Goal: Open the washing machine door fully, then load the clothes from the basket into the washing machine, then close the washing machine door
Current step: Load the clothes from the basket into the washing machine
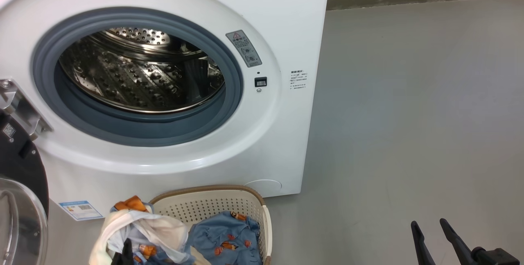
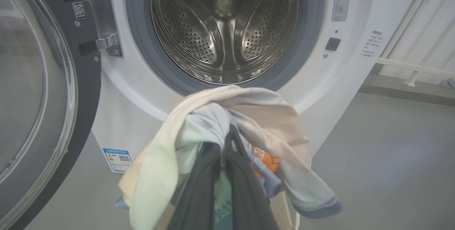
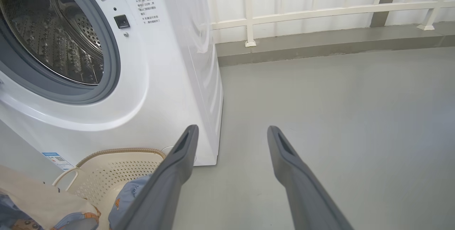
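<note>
Both jaws of the left gripper (image 2: 229, 134) clamp bunched clothes (image 2: 227, 109) above the basket (image 2: 284, 205); just ahead gapes the washing machine (image 2: 355, 80), the washing machine door (image 2: 87, 109) swung wide to its left. The right gripper (image 3: 231, 132), spread wide, hangs over grey floor (image 3: 337, 98) beside the basket.

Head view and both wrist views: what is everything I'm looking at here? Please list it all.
washing machine: one, white, standing on the floor.
washing machine door: one, black rim with clear glass, swung open at the left.
drum: one, steel, inside a grey-blue seal.
basket: one, cream with a brown rim, on the floor before the machine.
gripped clothes: one bundle, white, cream and blue, below the drum opening.
blue printed garment: one, in the basket.
label: one, blue, machine's lower corner.
railing: one, white, beyond the machine.
floor: grey.
left tool: dark, shut on the gripped clothes.
right tool: dark, open, over the floor.
</note>
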You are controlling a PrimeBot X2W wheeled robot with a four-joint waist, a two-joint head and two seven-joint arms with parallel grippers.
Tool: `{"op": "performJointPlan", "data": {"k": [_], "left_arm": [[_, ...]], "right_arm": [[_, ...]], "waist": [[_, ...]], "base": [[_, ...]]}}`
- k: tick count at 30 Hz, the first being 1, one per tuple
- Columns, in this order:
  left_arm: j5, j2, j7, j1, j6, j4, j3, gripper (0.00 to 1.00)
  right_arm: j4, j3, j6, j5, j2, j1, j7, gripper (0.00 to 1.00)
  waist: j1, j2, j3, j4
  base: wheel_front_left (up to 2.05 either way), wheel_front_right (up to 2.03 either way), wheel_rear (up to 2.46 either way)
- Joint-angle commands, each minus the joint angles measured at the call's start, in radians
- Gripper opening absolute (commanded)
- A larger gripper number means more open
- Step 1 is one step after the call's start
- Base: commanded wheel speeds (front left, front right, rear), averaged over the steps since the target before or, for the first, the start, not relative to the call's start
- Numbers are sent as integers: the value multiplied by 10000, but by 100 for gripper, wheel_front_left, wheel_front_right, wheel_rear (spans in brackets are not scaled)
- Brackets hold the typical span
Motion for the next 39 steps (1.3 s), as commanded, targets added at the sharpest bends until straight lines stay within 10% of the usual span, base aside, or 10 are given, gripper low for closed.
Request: {"op": "performJointPlan", "data": {"k": [1,39], "left_arm": [[1,47,-137,-121,61,-343,296,0],[71,47,-137,-327,-256,-497,668,0]], "right_arm": [[-218,148,16,-71,-125,-8,-118,100],[-276,207,16,-102,25,-83,-118,100]], "waist": [[0,-1,-2,17],[0,-1,79,-112]], "base": [[0,0,0],[0,0,0]]}}
